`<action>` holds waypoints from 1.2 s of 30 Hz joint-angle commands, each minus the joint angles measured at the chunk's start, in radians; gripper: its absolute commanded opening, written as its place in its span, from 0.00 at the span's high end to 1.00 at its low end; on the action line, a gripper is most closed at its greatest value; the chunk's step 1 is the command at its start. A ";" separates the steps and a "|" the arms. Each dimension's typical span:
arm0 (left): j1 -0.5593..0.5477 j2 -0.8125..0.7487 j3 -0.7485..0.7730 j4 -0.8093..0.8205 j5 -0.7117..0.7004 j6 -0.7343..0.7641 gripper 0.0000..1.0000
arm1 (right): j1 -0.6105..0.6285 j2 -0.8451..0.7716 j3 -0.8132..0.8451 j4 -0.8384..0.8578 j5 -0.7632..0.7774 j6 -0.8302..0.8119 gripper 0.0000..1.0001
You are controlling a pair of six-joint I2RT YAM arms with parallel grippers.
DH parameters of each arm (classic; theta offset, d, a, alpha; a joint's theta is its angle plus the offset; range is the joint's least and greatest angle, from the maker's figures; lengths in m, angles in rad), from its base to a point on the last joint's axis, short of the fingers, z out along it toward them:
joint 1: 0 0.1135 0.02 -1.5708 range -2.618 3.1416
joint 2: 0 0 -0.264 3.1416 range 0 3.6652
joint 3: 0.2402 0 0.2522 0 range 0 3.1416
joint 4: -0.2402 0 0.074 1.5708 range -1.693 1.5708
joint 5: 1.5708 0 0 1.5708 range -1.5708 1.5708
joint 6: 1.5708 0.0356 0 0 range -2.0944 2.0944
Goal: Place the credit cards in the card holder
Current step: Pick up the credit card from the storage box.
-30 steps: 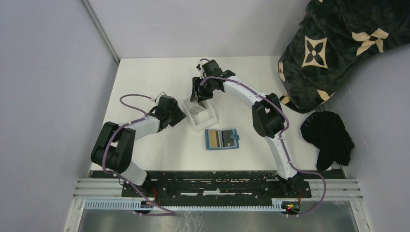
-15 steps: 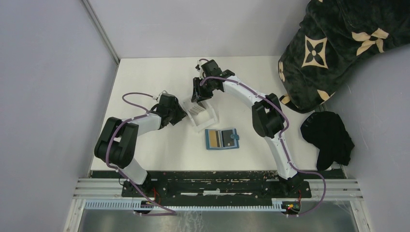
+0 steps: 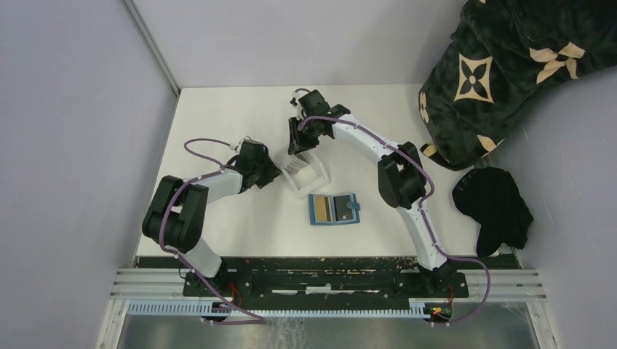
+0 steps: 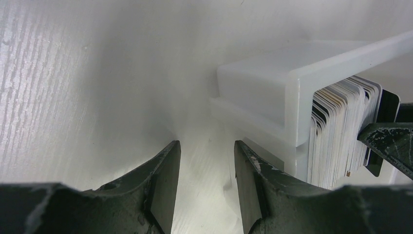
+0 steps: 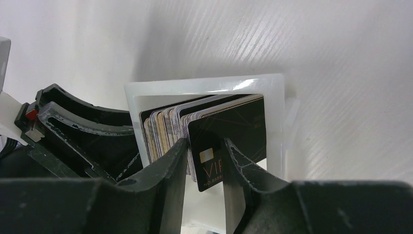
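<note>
The card holder (image 3: 334, 209) lies open on the table, teal, with a gold-yellow card (image 3: 319, 210) and a greyish one in its pockets. A clear tray (image 3: 302, 171) up-left of it holds a standing stack of credit cards (image 5: 165, 129). My right gripper (image 3: 298, 147) reaches into the tray from the far side. Its jaws stand open, narrowly astride the edge of the front black VIP card (image 5: 238, 131), right gripper (image 5: 205, 144). My left gripper (image 4: 207, 146) is open and holds nothing, low on the table against the tray's (image 4: 263, 83) left end, left gripper (image 3: 274, 173).
A black blanket with cream flower marks (image 3: 502, 65) covers the far right corner. A black cloth (image 3: 495, 207) lies at the right edge. Grey walls close in on the left and the back. The arm bases and a rail run along the near edge.
The right gripper's jaws have narrowed around the black card's edge. The left arm has shifted slightly toward the tray and then stayed still.
</note>
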 commanded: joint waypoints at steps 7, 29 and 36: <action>-0.002 0.020 0.065 0.063 0.027 0.001 0.47 | 0.059 -0.018 0.056 -0.064 -0.016 -0.012 0.70; -0.002 0.068 0.106 0.077 0.033 -0.001 0.47 | 0.070 -0.077 0.069 -0.115 0.055 -0.057 0.80; -0.003 0.066 0.107 0.069 0.025 0.000 0.47 | 0.070 -0.104 0.063 -0.122 0.093 -0.071 0.80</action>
